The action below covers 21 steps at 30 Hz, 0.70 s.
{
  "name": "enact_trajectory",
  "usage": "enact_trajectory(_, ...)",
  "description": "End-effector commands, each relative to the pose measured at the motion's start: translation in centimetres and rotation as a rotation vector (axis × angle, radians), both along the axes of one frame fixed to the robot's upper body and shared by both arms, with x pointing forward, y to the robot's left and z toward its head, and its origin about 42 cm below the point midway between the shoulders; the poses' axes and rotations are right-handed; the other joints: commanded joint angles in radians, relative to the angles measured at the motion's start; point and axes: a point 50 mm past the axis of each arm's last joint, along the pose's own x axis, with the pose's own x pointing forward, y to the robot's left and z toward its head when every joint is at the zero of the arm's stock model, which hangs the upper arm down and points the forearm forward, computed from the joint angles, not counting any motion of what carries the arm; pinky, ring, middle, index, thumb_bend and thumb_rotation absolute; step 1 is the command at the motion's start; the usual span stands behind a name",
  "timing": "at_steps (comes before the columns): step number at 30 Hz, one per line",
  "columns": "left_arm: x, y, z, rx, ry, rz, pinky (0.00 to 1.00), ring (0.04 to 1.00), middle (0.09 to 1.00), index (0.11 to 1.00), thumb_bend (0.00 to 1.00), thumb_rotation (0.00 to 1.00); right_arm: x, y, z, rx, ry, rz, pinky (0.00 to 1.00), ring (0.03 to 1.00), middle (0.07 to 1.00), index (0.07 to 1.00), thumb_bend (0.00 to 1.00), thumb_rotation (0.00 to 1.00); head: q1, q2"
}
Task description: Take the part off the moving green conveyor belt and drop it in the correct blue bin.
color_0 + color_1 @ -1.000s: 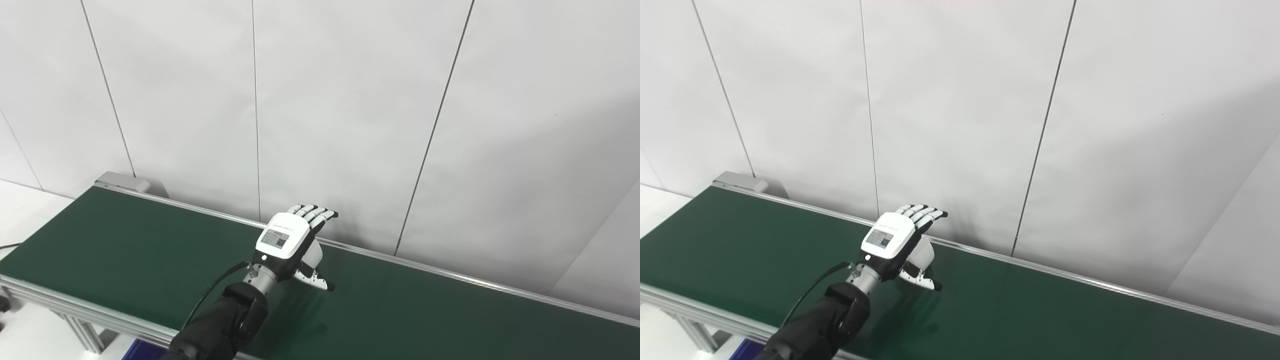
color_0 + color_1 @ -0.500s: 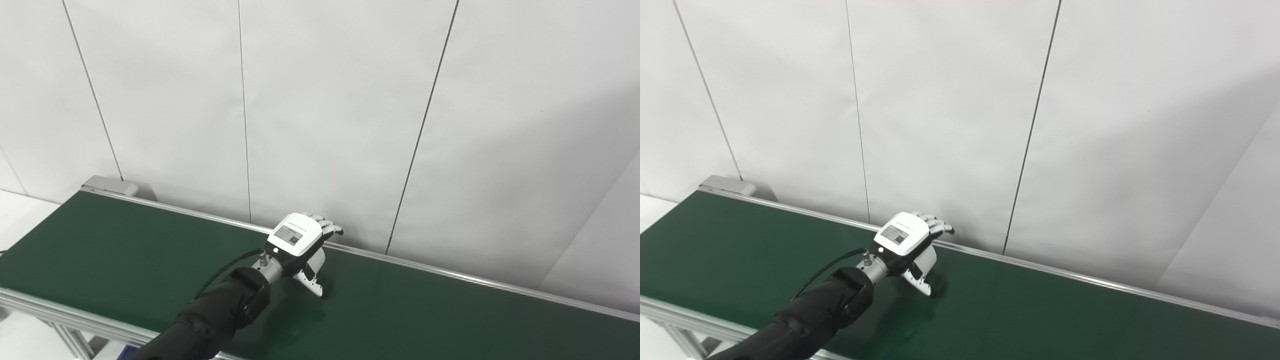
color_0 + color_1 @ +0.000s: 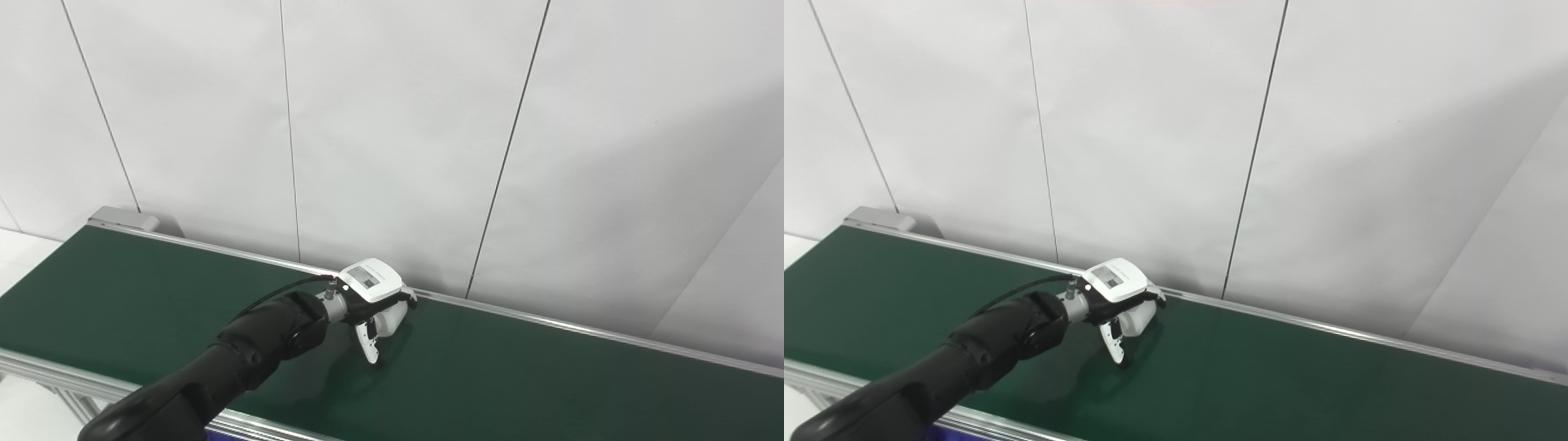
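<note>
A white part shows on the green conveyor belt (image 3: 551, 380) under my left hand in both eye views. My left hand (image 3: 375, 294) reaches across the belt to just short of its far rail (image 3: 551, 323), back of the hand up and tipped forward. Its fingers bend down on the far side and are mostly hidden. The thumb (image 3: 369, 346) points down and touches the belt, apart from the fingers. I see nothing held in the hand. It also shows in the right eye view (image 3: 1119, 288). My right hand is not in view.
A white panelled wall (image 3: 398, 122) stands right behind the far rail. A grey end housing (image 3: 122, 218) sits at the belt's far left. The near aluminium rail (image 3: 37, 361) runs along the bottom left, with a sliver of blue (image 3: 215, 435) below it.
The camera has panned right. My left hand has reached farther across the belt towards the far rail and tipped down, fingers dropping from stretched out to bent downward, thumb now on the belt.
</note>
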Motion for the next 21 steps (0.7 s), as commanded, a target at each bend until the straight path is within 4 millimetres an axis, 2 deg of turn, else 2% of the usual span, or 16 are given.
enact_trajectory(1,2.2,-0.9,4.1,0.000,-0.112,-0.024,0.80,0.826,0.812,0.781,0.87,0.30,0.2,0.3,1.2,0.040,-0.072,0.001,0.92,0.929,0.956,0.989,0.87,0.98,-0.001,0.005)
enact_trajectory(5,2.7,-1.7,4.6,0.050,-0.101,-0.025,0.82,0.841,0.823,0.775,0.84,0.31,0.2,0.4,1.3,0.045,-0.073,0.001,0.92,0.926,0.959,0.990,0.88,0.98,-0.001,0.008)
enact_trajectory(8,2.8,-2.0,4.5,0.068,-0.099,-0.021,0.82,0.825,0.797,0.745,0.85,0.27,0.2,0.6,1.3,0.045,-0.074,0.000,0.93,0.926,0.960,0.989,0.89,0.98,-0.003,0.008)
enact_trajectory(12,2.5,-2.2,3.8,0.011,-0.153,-0.031,0.72,0.729,0.721,0.679,0.85,0.13,0.2,0.7,1.5,0.045,-0.081,0.001,0.93,0.929,0.956,0.988,0.88,0.99,-0.005,0.009)
enact_trajectory(13,2.4,-2.2,3.6,-0.013,-0.165,-0.040,0.66,0.682,0.690,0.646,0.83,0.08,0.2,0.7,1.5,0.047,-0.081,0.002,0.93,0.930,0.958,0.988,0.88,0.99,-0.005,0.009)
enact_trajectory(14,2.3,-2.2,3.4,-0.045,-0.186,-0.047,0.60,0.632,0.658,0.571,0.68,0.07,0.2,0.7,1.5,0.048,-0.082,0.003,0.92,0.930,0.958,0.987,0.88,0.98,-0.006,0.011)
enact_trajectory(16,2.0,-2.3,3.1,-0.098,-0.225,-0.057,0.42,0.449,0.479,0.525,0.55,0.01,0.2,0.7,1.6,0.048,-0.084,0.004,0.92,0.929,0.957,0.987,0.87,0.98,-0.005,0.011)
enact_trajectory(17,2.0,-2.3,3.0,-0.111,-0.235,-0.058,0.40,0.426,0.479,0.513,0.52,0.00,0.2,0.7,1.6,0.048,-0.084,0.004,0.92,0.928,0.955,0.986,0.87,0.98,-0.005,0.011)
enact_trajectory(21,1.8,-2.6,2.5,-0.159,-0.241,-0.053,0.39,0.422,0.487,0.500,0.50,0.00,0.2,0.7,1.7,0.051,-0.086,0.003,0.92,0.930,0.956,0.986,0.87,0.97,-0.005,0.011)
